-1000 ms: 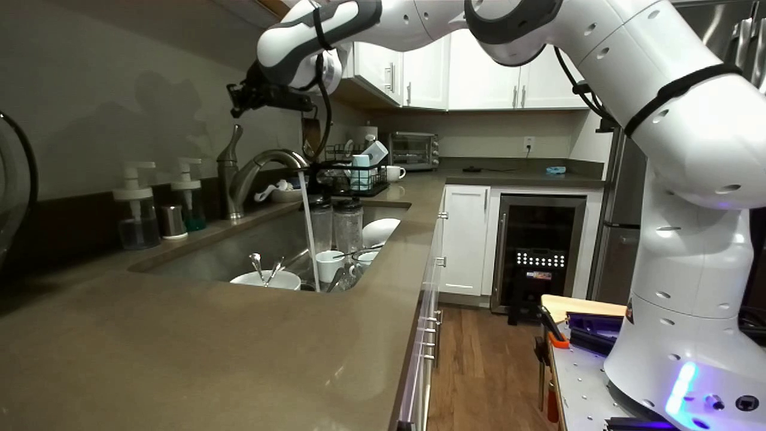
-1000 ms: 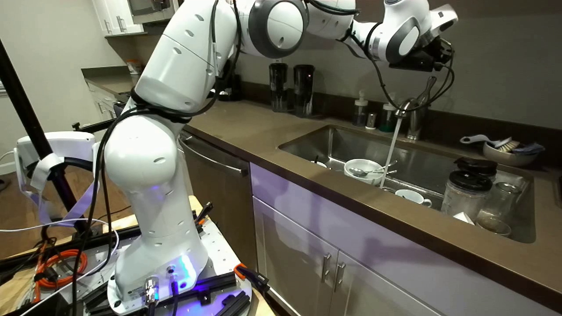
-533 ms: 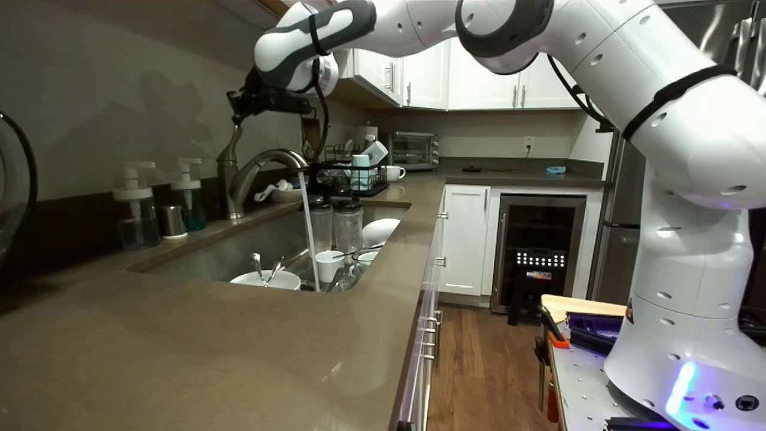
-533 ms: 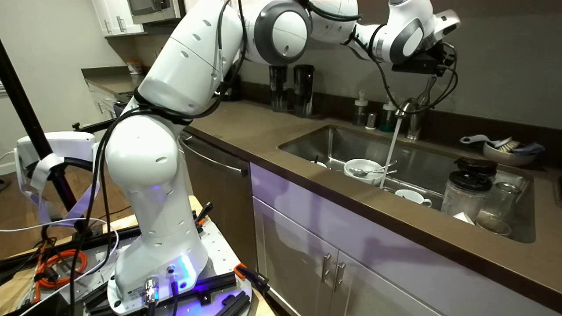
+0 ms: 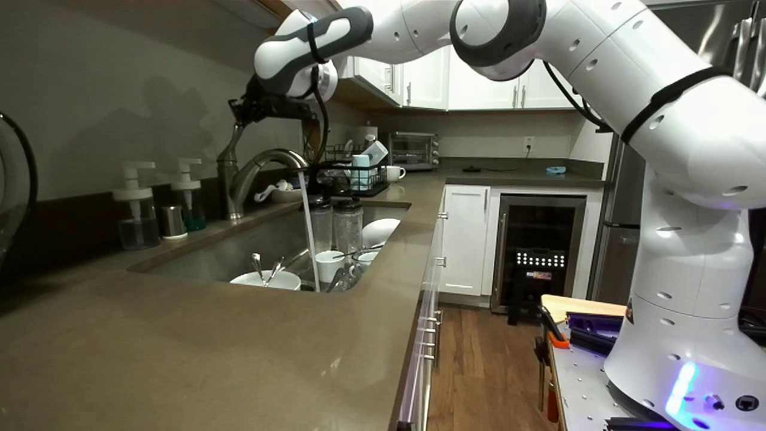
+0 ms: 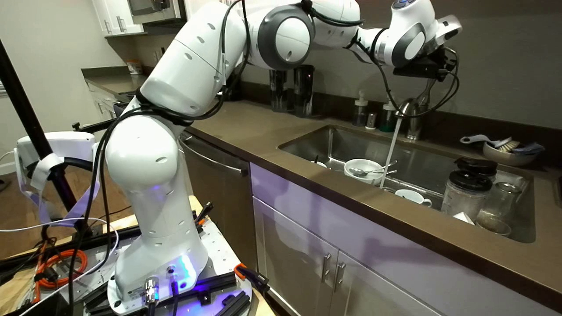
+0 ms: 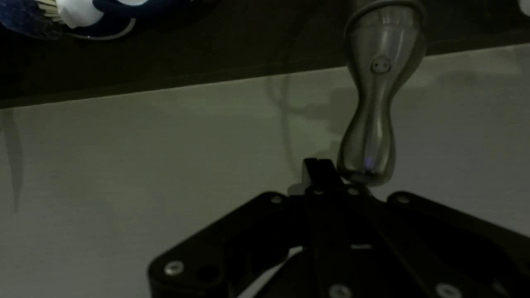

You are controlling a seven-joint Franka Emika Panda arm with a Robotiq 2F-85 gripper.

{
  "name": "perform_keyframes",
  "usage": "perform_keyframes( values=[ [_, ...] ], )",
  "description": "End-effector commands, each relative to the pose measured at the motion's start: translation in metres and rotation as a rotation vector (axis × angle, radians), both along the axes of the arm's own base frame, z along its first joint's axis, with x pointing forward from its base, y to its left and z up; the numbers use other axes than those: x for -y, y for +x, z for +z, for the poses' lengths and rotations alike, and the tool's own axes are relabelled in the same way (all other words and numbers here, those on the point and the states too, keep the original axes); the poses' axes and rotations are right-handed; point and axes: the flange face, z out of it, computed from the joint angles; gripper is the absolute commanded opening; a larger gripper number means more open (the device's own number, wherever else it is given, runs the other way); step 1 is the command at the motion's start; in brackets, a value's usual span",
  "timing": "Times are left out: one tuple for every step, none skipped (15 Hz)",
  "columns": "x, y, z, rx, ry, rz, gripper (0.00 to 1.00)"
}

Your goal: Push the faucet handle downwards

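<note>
One push to do, apparently unfinished: gripper [image 7: 318, 163] pinched together, nothing held; faucet handle [image 7: 374, 120] just under its tips, contact unclear, and angled steeply upward. Approach looks done. Water [image 5: 309, 231] runs well below the gripper, so pressing the handle down seems left.

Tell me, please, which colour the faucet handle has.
The faucet handle is metallic grey; it shows best, close up, in the wrist view.
</note>
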Motion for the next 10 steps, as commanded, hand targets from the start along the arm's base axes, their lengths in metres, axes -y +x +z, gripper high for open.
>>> perform_keyframes(
  values=[
    [-0.005, -0.006, 0.002, -0.012, 0.002, 0.024, 0.03],
    [-0.006, -0.008, 0.002, -0.021, 0.007, 0.027, 0.03],
    [-0.006, -0.010, 0.001, -0.031, 0.005, 0.024, 0.03],
    [-0.006, -0.012, 0.001, -0.036, 0.007, 0.029, 0.03],
    [-0.005, -0.013, 0.005, -0.042, 0.008, 0.032, 0.03],
    [-0.003, -0.014, 0.007, -0.045, 0.010, 0.033, 0.03],
    [-0.001, -0.015, 0.009, -0.041, 0.012, 0.034, 0.03],
    [0.000, -0.016, 0.009, -0.039, 0.015, 0.035, 0.03],
    [0.001, -0.017, 0.009, -0.038, 0.019, 0.037, 0.03],
    [0.002, -0.017, 0.009, -0.038, 0.020, 0.040, 0.03]
  ],
)
